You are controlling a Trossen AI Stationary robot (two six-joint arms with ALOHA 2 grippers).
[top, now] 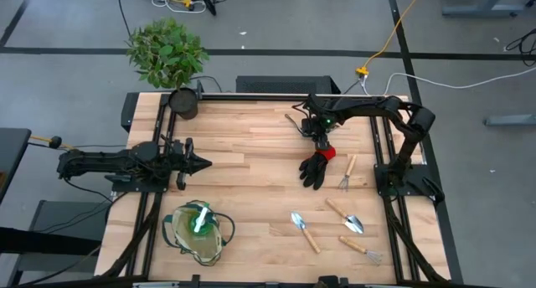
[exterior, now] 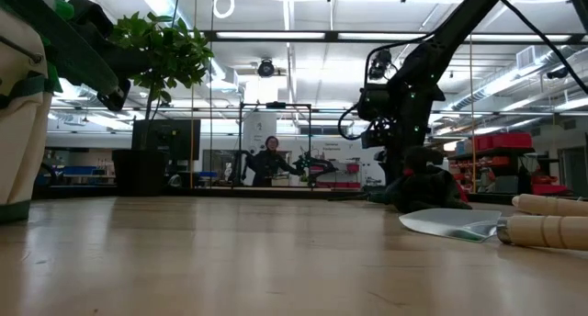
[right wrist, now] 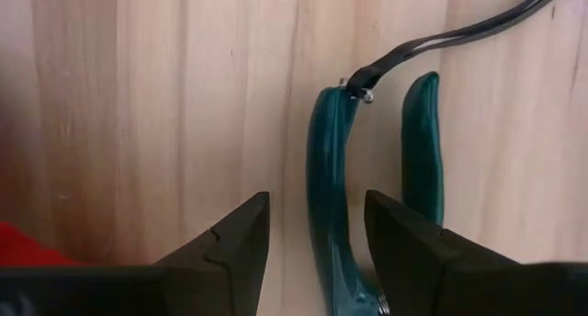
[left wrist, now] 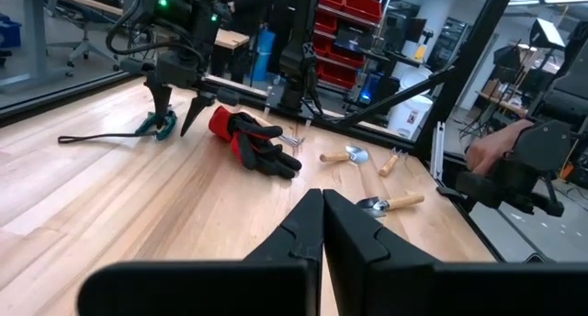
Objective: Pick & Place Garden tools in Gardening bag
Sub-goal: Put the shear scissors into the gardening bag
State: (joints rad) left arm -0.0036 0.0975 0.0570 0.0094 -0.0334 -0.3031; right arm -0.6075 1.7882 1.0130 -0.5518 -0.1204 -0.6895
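right gripper (top: 319, 137) hangs over far-right part of table (top: 251, 187), fingers spread, nothing pinched. in right wrist view, teal-handled pruning shears (right wrist: 367, 206) lie flat on wood, one handle in gap between fingers (right wrist: 225, 242). black glove with red cuff (top: 316, 167) just beside gripper. wooden-handled trowels and hand forks (top: 352, 225) scattered near right front. beige canvas bag with green trim (top: 198, 232) at left front, green spray bottle (top: 199, 218) inside. left gripper (top: 201, 162) at left side, fingers pressed together, empty.

The pruning shears (right wrist: 331, 206) are cut off at the frame's edge, their blades hidden.
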